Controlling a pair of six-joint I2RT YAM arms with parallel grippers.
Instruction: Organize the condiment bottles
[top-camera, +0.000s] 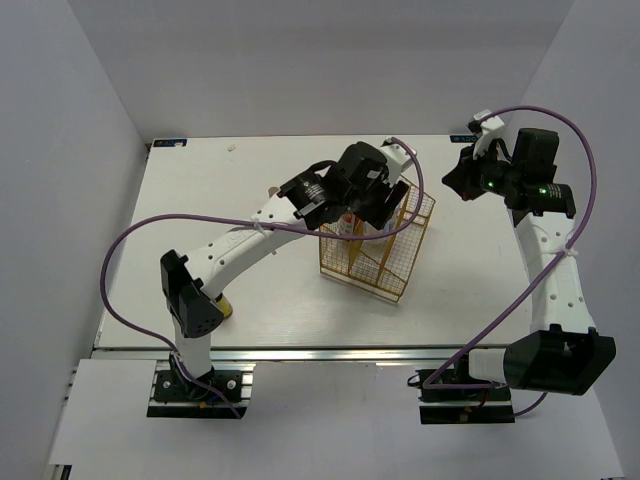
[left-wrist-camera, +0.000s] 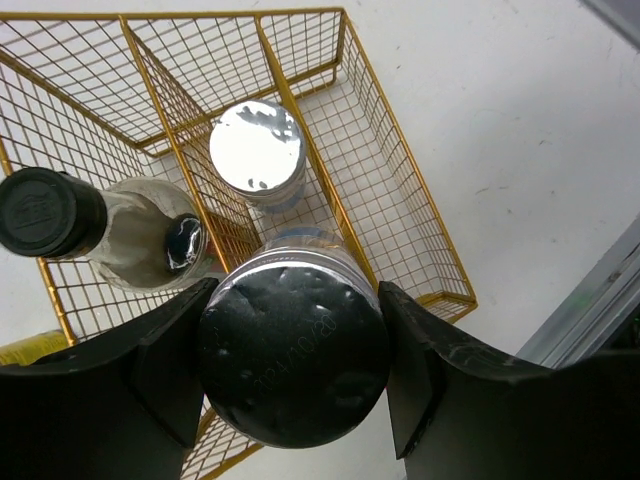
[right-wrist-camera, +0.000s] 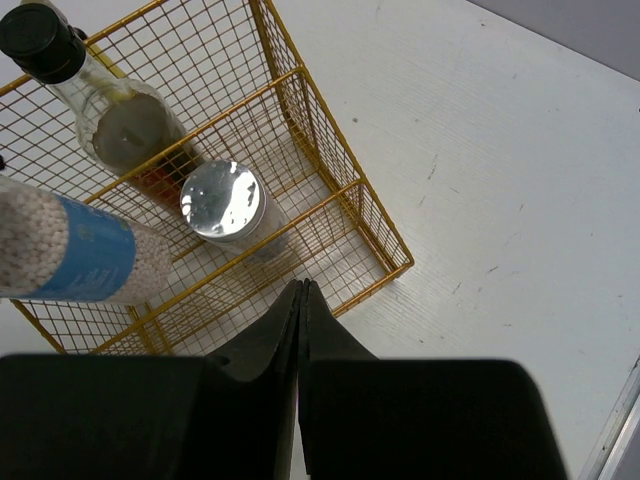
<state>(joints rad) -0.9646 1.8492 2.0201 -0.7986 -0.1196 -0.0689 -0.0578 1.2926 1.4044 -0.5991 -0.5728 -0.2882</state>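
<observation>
Left wrist view puts me over the wire basket (left-wrist-camera: 392, 205), with the left tool (left-wrist-camera: 292, 335) clamped on a white bottle (left-wrist-camera: 290, 375), one finger on each side just under its lid. I read this as the placing step: the bottle is carried above the basket's near end and is not yet set down. I cannot tell from here which compartment it hangs over.

The next move, as I judge it, is a straight descent into a free cell, keeping the bottle upright so its base misses the dividers. After that I would part the fingers and lift away. The wire walls sit well below the fingers, but a snag is the risk I would watch for.

The held bottle is a white cylinder with a blue label and a shiny lid that reflects dark. A second white bottle (left-wrist-camera: 258, 150) stands in a middle cell. A clear bottle (left-wrist-camera: 110, 235) with a dark cap stands just across a divider from it. One amber bottle (top-camera: 224, 306) is on the counter (left-wrist-camera: 520, 120) by the left arm's base, outside the basket.

The right tool (right-wrist-camera: 300, 300) hangs off to the basket's side with its fingers pressed together, holding nothing.
</observation>
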